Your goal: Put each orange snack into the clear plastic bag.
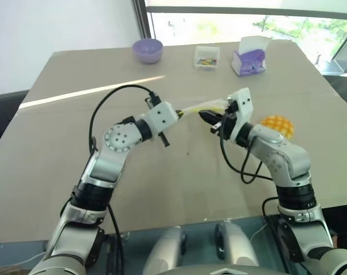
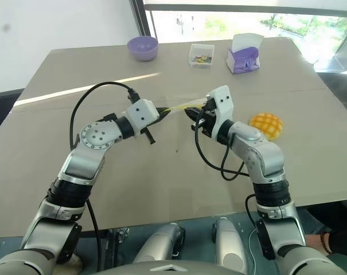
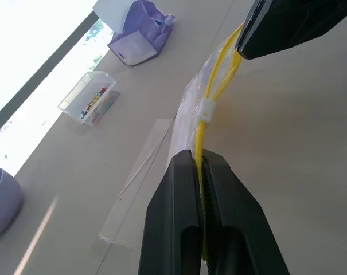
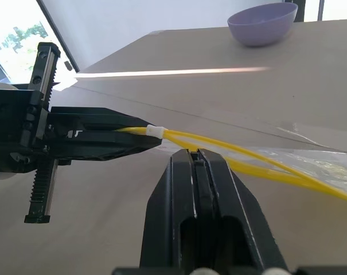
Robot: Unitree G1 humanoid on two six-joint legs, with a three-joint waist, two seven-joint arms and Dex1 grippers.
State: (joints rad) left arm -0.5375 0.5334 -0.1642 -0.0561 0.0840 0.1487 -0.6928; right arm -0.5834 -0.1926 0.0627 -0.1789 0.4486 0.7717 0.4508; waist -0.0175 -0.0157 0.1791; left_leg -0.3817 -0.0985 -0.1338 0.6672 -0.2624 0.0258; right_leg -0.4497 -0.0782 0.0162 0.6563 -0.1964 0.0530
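Note:
The clear plastic bag [image 1: 203,106] hangs stretched between my two grippers above the middle of the table [image 1: 75,160]. My left gripper [image 1: 179,113] is shut on the end of the bag's yellow seal strip [image 3: 210,94]. Facing it from the right, my right gripper [image 1: 207,117] is shut on one lip of that strip, and the two yellow lips spread apart just past a small white slider [image 4: 154,131]. The orange snack [image 1: 278,125], a domed bun with a grid pattern, lies on the table to the right of my right arm, untouched.
At the table's far edge stand a purple bowl [image 1: 147,50], a small clear box of colourful bits [image 1: 207,57] and a white-and-purple tissue pack [image 1: 250,57]. A window runs behind the table. Black cables loop from both wrists.

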